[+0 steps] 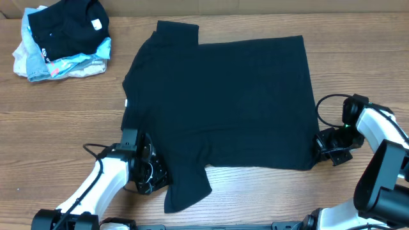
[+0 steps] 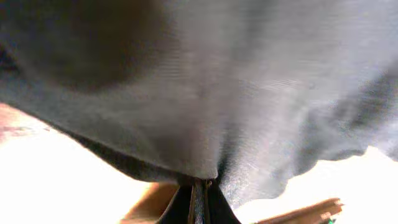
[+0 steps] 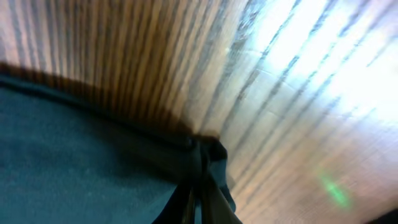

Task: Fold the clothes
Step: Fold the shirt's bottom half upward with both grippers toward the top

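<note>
**Two shallow pinches hold a shirt's near edge**

The black T-shirt (image 1: 223,108) lies spread flat across the middle of the table (image 1: 57,134), collar to the left and one sleeve trailing near. The left gripper (image 1: 152,171) has its fingers pressed together on cloth at the near-left side, beside that sleeve. The right gripper (image 1: 323,148) pinches the near-right hem corner. Both bites look shallow, so the thin fabric could slip free on lifting, or uneven pulls could skew the fold. A pile of other garments (image 1: 64,41) sits far left.

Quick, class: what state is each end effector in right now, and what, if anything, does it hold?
left end effector: closed, pinching the shirt.
right end effector: closed, pinching the shirt's edge.
</note>
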Robot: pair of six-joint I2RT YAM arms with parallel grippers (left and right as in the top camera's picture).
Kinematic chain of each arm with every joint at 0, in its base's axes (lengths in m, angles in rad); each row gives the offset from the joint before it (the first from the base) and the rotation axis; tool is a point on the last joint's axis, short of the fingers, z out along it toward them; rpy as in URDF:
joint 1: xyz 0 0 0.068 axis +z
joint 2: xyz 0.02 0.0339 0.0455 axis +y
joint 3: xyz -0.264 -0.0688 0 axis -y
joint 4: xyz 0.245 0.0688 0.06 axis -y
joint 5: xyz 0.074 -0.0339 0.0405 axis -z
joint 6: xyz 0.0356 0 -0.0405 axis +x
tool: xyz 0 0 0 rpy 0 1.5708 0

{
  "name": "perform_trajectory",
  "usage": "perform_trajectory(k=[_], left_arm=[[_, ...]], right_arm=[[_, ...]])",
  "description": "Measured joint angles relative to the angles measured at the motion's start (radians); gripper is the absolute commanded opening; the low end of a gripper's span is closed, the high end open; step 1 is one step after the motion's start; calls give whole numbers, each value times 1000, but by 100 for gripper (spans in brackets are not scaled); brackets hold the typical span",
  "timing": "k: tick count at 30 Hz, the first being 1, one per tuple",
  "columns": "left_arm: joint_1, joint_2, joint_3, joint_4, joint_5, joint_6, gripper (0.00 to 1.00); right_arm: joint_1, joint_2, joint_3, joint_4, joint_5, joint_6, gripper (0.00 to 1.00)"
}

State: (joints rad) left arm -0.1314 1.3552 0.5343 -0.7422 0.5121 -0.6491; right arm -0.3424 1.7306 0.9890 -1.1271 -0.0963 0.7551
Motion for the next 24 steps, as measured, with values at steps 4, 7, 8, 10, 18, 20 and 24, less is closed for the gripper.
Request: perform_trajectory(k=[4,7,8,10,18,20,24], left_arm=[[0,0,99,-108,-41,29,4],[0,-2,177,-192,-122,40,4],[0,-4,198,-218,-151,44,4],[0,-12,241,-267,-213,48,4],[-11,-113,409,-346,-425,62,4],[-11,-136,432,-312,-446,76,4],[-13,-154,445,-225,-472,93,4]], right_arm=[[0,-18,49,-56,50,0,4],[0,-44,106,-100,79,-2,4],[0,-48,122,-112,83,-5,4],[0,-54,158,-131,92,-12,4],[4,-56,242,-171,111,-24,4],[5,-56,264,-172,110,-24,4],[5,-56,310,-133,78,-58,4]])
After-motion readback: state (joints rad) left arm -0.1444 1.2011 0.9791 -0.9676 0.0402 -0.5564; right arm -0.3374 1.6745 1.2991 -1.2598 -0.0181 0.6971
